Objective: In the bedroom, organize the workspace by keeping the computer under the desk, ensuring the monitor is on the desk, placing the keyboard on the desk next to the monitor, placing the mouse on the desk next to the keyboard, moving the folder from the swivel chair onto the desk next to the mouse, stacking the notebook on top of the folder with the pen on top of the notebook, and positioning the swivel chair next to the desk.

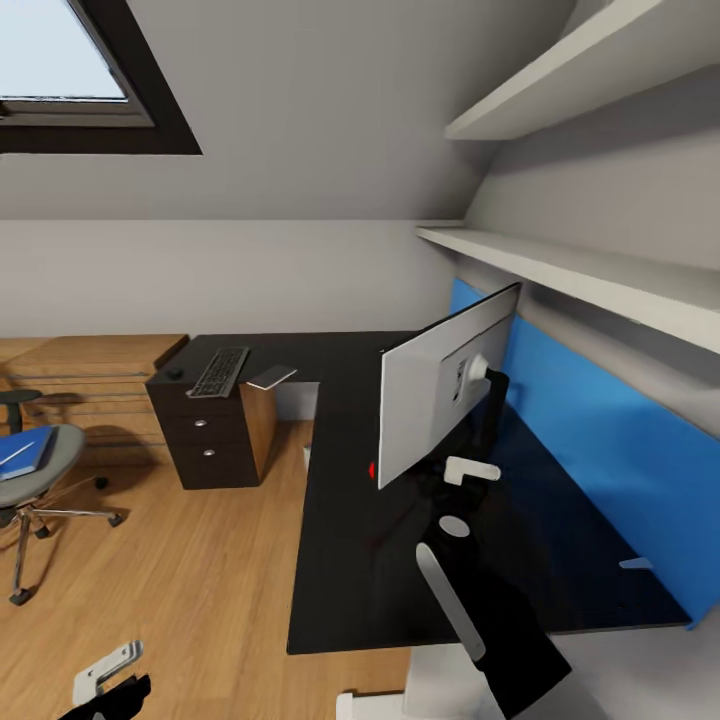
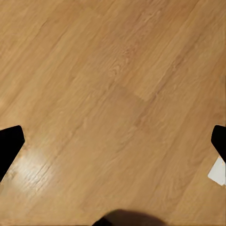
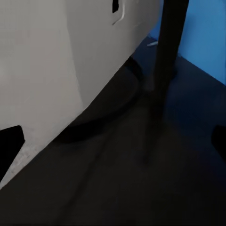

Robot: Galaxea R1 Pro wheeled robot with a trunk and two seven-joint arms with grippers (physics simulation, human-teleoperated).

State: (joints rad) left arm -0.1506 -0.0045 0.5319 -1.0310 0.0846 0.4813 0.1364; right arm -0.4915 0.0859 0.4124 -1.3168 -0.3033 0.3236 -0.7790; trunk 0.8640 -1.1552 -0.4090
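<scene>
Glossy black right forearm with silver-grey strap along the top, grey round disc and white block near wrist. Black left gripper with pale grey metal bracket. Black fingertips at frame edges.

Desk bears monitor, keyboard, perhaps notebook.

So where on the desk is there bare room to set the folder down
The desk is bare along its near edge, in front of the monitor, and across the corner stretch between the monitor and the notebook. The far end above the drawer unit is crowded: the keyboard, mouse and notebook sit there. Behind the monitor, the right tool takes up room.
</scene>
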